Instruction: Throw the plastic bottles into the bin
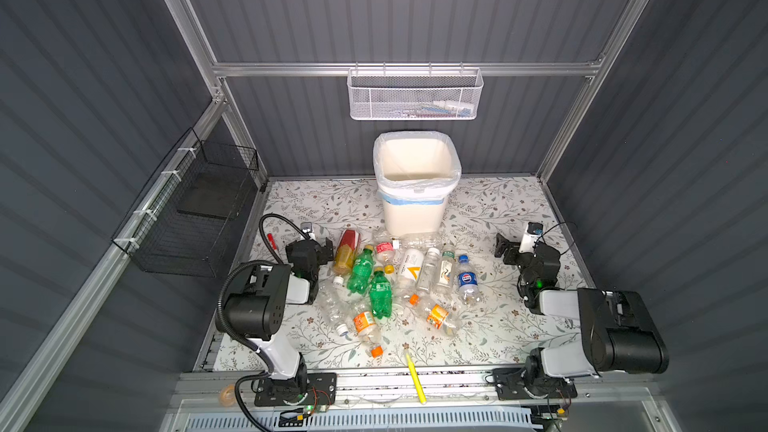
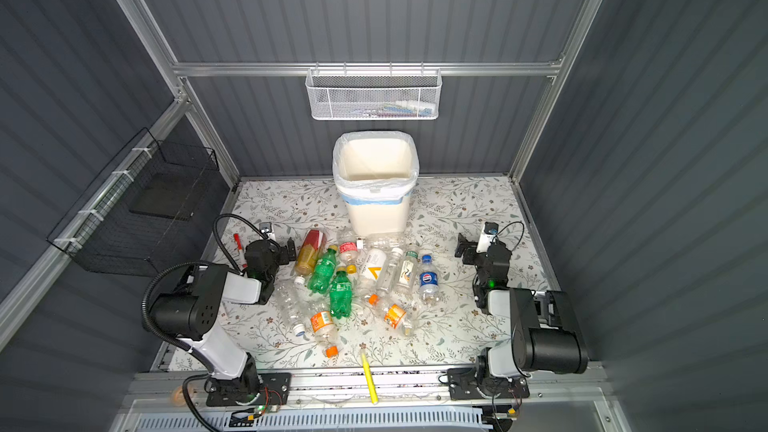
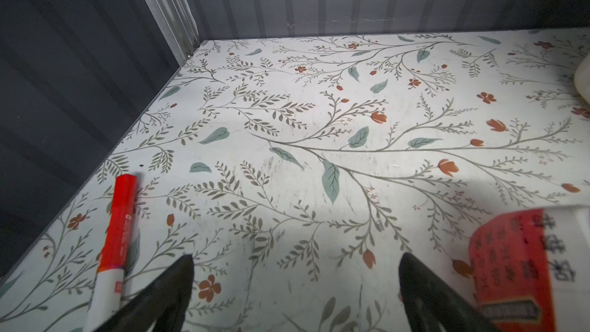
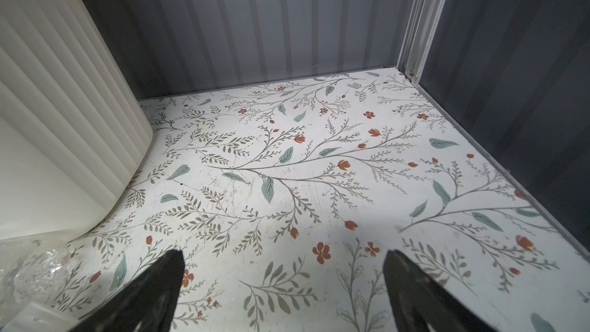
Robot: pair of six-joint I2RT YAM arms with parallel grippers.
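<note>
Between the two grippers, the plastic bottles [image 1: 409, 270] lay heaped on the table [image 1: 498, 201], just near of the bin [image 1: 415, 211] at the far middle; the left gripper [image 3: 296, 255] and the right gripper [image 4: 283, 252] both had fingers spread wide, holding nothing.

Left gripper [image 1: 328, 248] sits low, jaws wide apart, empty. Right gripper [image 1: 501, 244] same: low, jaws wide apart, empty. Both arms folded, elbows raised above their bases, forearms reaching forward, wrists pitched down. Grippers well apart, each on its own side.
</note>
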